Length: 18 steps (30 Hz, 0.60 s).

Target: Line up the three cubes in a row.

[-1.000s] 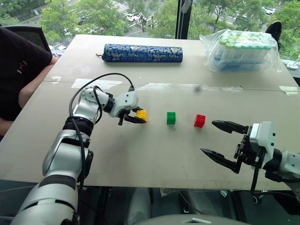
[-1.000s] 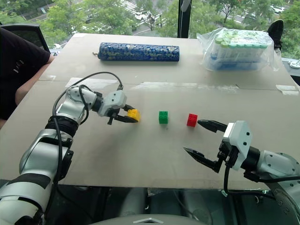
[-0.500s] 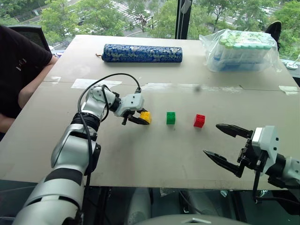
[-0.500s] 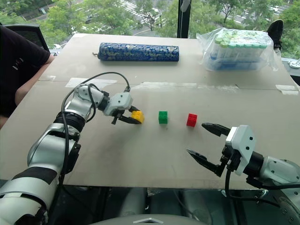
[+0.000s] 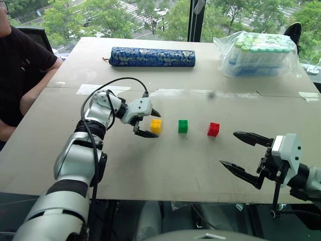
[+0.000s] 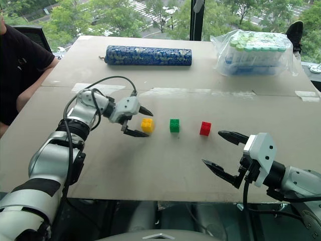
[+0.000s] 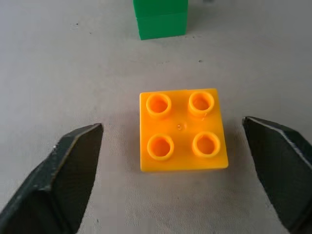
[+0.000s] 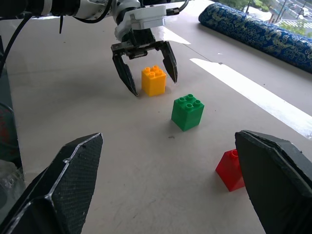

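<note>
With the left gripper (image 5: 150, 123) spread wide around the yellow cube (image 5: 156, 126), which sits on the table (image 5: 165, 170) beside the green cube (image 5: 183, 126) and red cube (image 5: 213, 129), the row looks set; next, that arm should lift clear without nudging it. The right gripper (image 5: 239, 153) hangs released, empty. The left wrist view confirms neither finger touches the yellow studs.

Blue patterned roll (image 5: 152, 56), bagged bottles (image 5: 261, 53) on table (image 5: 165, 173); person's arm (image 5: 31, 98) alongside.

Glossy plastic yellow cube (image 7: 183, 129)
</note>
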Available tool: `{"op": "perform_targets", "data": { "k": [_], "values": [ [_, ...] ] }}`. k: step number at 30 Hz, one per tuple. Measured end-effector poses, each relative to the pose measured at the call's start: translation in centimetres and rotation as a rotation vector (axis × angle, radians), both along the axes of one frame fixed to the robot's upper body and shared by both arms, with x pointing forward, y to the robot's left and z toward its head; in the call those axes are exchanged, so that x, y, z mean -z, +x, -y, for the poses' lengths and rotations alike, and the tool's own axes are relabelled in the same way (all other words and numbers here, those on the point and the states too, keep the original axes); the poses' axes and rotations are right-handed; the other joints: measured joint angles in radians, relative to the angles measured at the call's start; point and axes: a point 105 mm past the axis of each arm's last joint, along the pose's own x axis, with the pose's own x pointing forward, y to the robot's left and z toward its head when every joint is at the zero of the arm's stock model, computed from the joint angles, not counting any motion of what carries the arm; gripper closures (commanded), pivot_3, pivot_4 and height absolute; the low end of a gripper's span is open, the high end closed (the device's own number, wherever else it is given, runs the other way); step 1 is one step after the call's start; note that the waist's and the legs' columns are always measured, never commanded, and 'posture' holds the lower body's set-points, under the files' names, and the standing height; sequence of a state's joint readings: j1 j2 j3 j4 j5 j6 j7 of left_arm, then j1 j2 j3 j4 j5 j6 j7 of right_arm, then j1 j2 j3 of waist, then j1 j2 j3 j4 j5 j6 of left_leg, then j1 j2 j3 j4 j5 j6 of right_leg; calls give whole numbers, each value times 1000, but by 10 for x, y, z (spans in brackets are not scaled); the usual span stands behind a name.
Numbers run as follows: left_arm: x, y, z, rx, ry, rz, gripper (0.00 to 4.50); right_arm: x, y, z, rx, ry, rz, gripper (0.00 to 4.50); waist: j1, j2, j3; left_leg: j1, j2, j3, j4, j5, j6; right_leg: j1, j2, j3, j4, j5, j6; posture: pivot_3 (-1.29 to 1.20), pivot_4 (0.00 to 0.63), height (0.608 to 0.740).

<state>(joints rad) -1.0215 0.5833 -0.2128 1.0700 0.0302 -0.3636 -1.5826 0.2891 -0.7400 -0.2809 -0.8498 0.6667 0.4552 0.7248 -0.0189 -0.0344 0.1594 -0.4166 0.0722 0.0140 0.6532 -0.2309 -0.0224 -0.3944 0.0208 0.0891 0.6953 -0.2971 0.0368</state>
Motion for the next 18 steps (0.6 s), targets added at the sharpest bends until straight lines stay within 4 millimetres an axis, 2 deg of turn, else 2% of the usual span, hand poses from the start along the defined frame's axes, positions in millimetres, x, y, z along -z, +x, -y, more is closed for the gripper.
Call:
{"op": "perform_targets", "data": {
  "k": [3, 5, 7, 9, 12, 14, 18],
  "values": [
    [-18, -10, -20, -57, -94, 26, 21, 4, 2, 6, 27, -11, -17, 26, -15, 0, 0, 0, 1, 0, -1, 0, 0, 0, 0, 0, 0, 0, 0, 0, 150, 740],
    [-22, -28, -37, -129, -162, 6, 21, 15, 5, 20, 88, -33, -60, 26, -24, 1, -1, 1, 1, 1, -1, 0, 0, 0, -2, 0, 0, 0, 0, 0, 150, 740],
    [-17, -50, -50, -240, -242, -44, 21, 28, 7, 39, 161, -64, -111, 26, -22, 2, 0, 1, 2, 1, -2, 0, 0, 0, -3, 0, 0, -1, 0, 0, 150, 740],
    [-14, -63, -54, -322, -291, -72, 21, 34, 6, 50, 194, -77, -136, 26, -19, 2, 0, 1, 2, 1, -1, 0, 0, 0, -3, -1, 0, -1, 0, 0, 150, 740],
    [-8, -95, -67, -545, -411, -82, 21, 42, -1, 73, 242, -97, -173, 26, -16, 2, -1, 3, 1, 0, -1, 0, 0, 3, -5, -2, -1, -1, 0, 0, 150, 740],
    [4, -115, -76, -701, -470, -104, 21, 48, -4, 90, 281, -105, -190, 26, -12, 1, -1, 4, 1, 0, 0, 0, 0, 6, -6, -3, -1, -1, 1, 0, 150, 740],
    [18, -145, -65, -846, -545, -119, 21, 53, -4, 107, 318, -97, -196, 26, -10, -1, -1, 18, 1, 1, 0, 0, 0, 18, -7, 0, -2, -6, 0, 0, 150, 740]
  ]
}}
